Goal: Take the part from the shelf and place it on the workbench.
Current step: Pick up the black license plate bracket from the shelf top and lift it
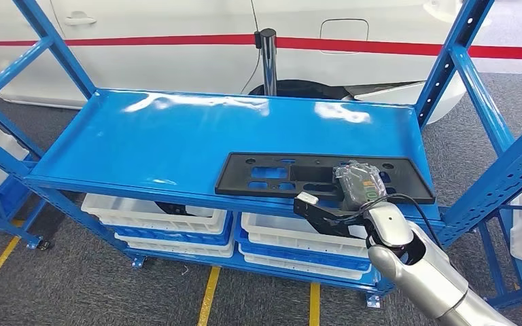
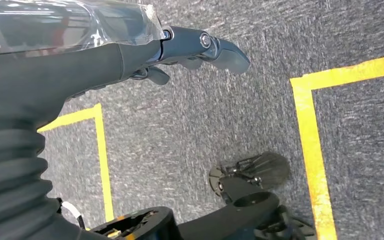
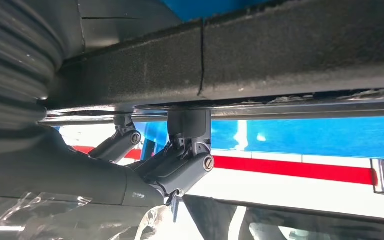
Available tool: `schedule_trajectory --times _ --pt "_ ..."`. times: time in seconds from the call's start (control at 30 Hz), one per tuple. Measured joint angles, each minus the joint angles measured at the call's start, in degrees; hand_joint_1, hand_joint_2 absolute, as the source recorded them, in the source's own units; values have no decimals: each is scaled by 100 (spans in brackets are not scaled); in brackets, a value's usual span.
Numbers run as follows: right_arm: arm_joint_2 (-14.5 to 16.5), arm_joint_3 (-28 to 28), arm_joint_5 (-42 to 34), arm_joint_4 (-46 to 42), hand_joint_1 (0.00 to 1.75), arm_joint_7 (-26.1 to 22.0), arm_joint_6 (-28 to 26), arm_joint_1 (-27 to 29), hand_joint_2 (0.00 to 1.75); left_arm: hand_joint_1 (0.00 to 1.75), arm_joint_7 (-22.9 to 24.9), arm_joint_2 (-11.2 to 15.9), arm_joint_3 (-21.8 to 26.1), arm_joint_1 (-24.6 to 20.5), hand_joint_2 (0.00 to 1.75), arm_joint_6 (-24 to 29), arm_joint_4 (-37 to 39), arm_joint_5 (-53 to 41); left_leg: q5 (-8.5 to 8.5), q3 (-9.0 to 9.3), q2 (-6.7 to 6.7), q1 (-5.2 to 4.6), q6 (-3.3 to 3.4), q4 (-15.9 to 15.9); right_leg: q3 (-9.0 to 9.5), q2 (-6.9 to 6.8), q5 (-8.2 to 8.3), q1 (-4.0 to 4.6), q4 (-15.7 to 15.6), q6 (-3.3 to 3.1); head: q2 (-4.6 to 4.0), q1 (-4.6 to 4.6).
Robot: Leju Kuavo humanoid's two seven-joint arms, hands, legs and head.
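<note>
While the part (image 1: 312,175), a flat black plastic plate with several cut-outs, lies on the upper blue shelf (image 1: 177,142) near its front edge and toward the right side, the task is only at its beginning: the part is not yet lifted. The right robot hand (image 1: 350,197) is at the front edge of the part, its back on top and its fingers (image 1: 316,212) at the part, above the shelf. In the right wrist view the fingers (image 3: 187,165) are pressed up against a dark strip, which I judge to be the edge of the part (image 3: 290,65). So the hand seems to be closing on the part, but I cannot tell if the grip is already firm.

The left robot hand (image 2: 190,50) hangs over the grey carpet floor (image 2: 230,125) with yellow lines, holds nothing, and its fingers are loosely curved; I cannot tell if it counts as wide or narrow.

White bins (image 1: 156,214) stand on the lower shelf, and a white car body with a red stripe (image 1: 177,42) is behind the rack. What is left, in my judgement: to secure the grip, lift the part, turn to the worktop and put it down there.
</note>
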Motion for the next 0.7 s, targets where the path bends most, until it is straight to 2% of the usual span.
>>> schedule_trajectory --times 0.07,0.1,0.13,0.17,0.2,0.27,0.3,0.33,0.37,0.43,0.47,0.5,0.6,0.63,0.67,0.7 --pt "0 3 29 -17 175 0 1 -1 175 0 -7 -1 0 3 175 -19 0 0 -373 -358 1 33 -71 770 -12 -10 7 -1 -3 -16 0 0" --pt "0 6 42 -20 175 1 1 0 175 0 -8 -1 0 8 175 -24 0 0 -491 -524 1 45 -88 1110 -18 -12 7 -1 -3 -17 0 0" --pt "0 8 50 -21 175 1 1 1 175 0 -8 -1 0 15 175 -28 0 0 -505 -608 1 52 -90 1266 -20 -10 6 -2 -3 -17 0 0" --pt "0 9 54 -22 175 2 1 -1 175 0 -8 -1 0 19 175 -32 0 0 -414 -587 0 54 -80 1200 -18 -7 6 -3 -3 -17 0 0" --pt "0 10 69 -22 175 3 1 -4 175 0 -8 -1 0 19 175 -36 0 -1 -235 -458 0 55 -63 905 -12 -3 6 -5 -4 -17 0 0" --pt "1 10 163 -23 175 1 9 -11 175 0 -8 -1 0 10 175 -56 0 -16 149 -63 -1 43 -22 47 3 4 9 -4 -17 -7 0 -1" --pt "1 12 240 -23 175 -5 19 -12 175 0 -8 -1 0 6 175 -70 0 -28 261 69 -2 24 -6 -259 9 8 15 -2 -33 11 0 -2" --pt "2 14 330 -23 175 -11 32 -11 175 0 -4 -1 0 4 175 -86 0 -44 310 130 0 2 5 -426 14 13 25 0 -56 37 0 -2" --pt "3 18 429 -23 175 -19 45 -11 175 0 0 -1 0 2 175 -99 0 -57 309 124 3 -22 12 -453 21 18 40 -1 -87 71 -1 -2" --pt "9 25 610 -23 175 -29 78 -22 175 0 8 -2 0 -2 175 -111 0 -75 360 139 11 -32 70 -519 40 21 61 -5 -134 143 -1 -1" --pt "10 29 672 -23 175 -32 94 -28 175 0 8 -2 0 -4 175 -113 0 -78 395 161 15 -29 114 -565 19 15 20 -3 -89 160 -1 0" --pt "11 33 714 -23 175 -34 107 -32 175 0 9 -3 0 -8 175 -114 0 -79 429 182 20 -27 161 -610 -56 8 -89 8 75 160 -1 1" --pt "20 73 889 -23 175 -51 126 -27 175 0 9 -4 0 -12 175 -132 0 -86 453 188 24 -69 242 -643 -578 -1 -613 62 1167 123 -1 2" --pt "26 92 970 -23 175 -61 135 -29 175 0 9 -7 0 -8 175 -140 0 -91 451 188 19 -90 252 -642 -708 -1 -675 79 1431 116 0 3" --pt "38 110 1057 -23 175 -71 154 -44 175 0 9 -10 1 -5 175 -146 0 -97 448 192 10 -108 259 -639 -742 -1 -626 94 1486 105 0 2" --pt "54 126 1143 -25 175 -84 183 -77 175 0 9 -14 1 -2 175 -151 0 -106 442 200 1 -120 259 -634 -664 -1 -473 103 1305 89 0 2"
